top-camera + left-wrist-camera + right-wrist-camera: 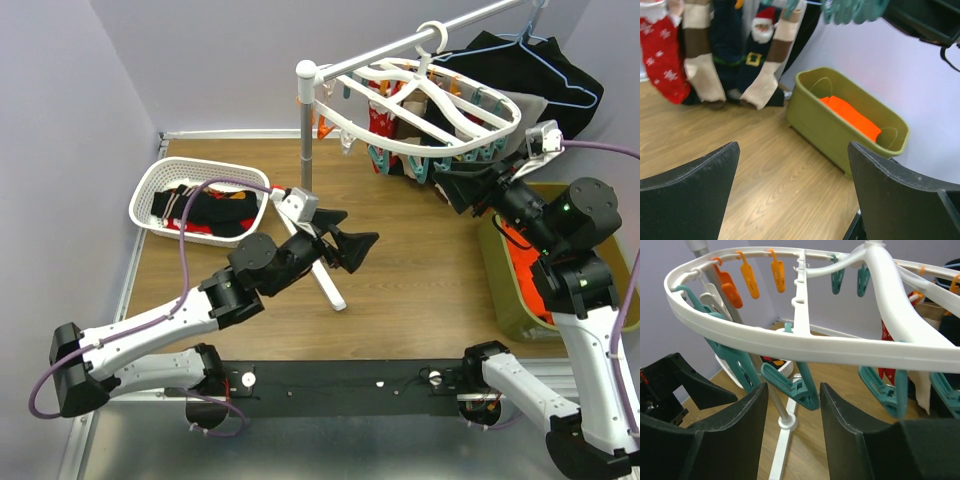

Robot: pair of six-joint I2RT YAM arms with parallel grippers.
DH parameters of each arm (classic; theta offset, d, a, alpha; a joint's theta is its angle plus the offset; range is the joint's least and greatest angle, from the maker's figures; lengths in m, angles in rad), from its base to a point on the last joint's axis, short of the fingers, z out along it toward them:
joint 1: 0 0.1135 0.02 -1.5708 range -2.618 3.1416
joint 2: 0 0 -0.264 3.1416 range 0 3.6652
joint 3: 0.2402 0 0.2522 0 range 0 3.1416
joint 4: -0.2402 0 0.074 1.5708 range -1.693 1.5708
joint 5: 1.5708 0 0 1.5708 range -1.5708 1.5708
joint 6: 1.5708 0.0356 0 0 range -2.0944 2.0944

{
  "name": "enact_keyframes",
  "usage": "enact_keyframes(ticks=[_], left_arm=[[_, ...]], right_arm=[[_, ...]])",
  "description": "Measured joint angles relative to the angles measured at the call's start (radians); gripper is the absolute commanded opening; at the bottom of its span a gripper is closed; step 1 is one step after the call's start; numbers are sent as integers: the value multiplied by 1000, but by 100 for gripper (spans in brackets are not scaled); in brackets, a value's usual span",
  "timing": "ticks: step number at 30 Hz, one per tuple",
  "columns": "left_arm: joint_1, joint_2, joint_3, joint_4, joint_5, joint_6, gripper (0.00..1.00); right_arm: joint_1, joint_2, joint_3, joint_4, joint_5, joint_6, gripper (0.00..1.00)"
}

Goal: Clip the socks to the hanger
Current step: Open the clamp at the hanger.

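Observation:
The white oval hanger [497, 127] hangs by its hook from the rack rail, with teal and orange clips under it. Several socks [385, 120] are clipped on its far side; the left wrist view shows them, a red one [662, 60] among them. More socks [215, 210] lie in the white basket. My right gripper [447, 190] is open just under the hanger's near rim [805, 342], its fingers either side of a teal clip [795, 386]. My left gripper [350, 237] is open and empty above the wooden table, pointing towards the hanger; it also shows in the left wrist view [795, 165].
A white lattice basket [150, 190] stands at the back left. The rack's grey pole [305, 130] and white foot [330, 285] stand mid-table. An olive bin [820, 125] with an orange cloth [850, 117] stands at the right. A black garment on a blue wire hanger [560, 75] hangs behind.

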Motion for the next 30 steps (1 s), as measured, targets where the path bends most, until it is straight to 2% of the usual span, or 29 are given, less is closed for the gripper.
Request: enact_keyframes(ticks=[10,17,20,23,24,30], left_arm=[[-40,207,101,202,31,36,98],[-46,344,102,465,43,127,98],[-54,396,81,607,35,192,89],[-56,467,75,754,24,259,86],[-56,489,78,791,23,276,82],[-57,600,160,866,23,321,77]], right_arm=[[0,-34,98,-222,95,-47,59],[0,-34,139,-249,108,-35,60],[0,-33,138,-252,108,-23,60],[0,-33,138,-254,106,-19,60],[0,-33,139,-254,106,-18,60],[0,-34,138,-261,94,-13,60]])
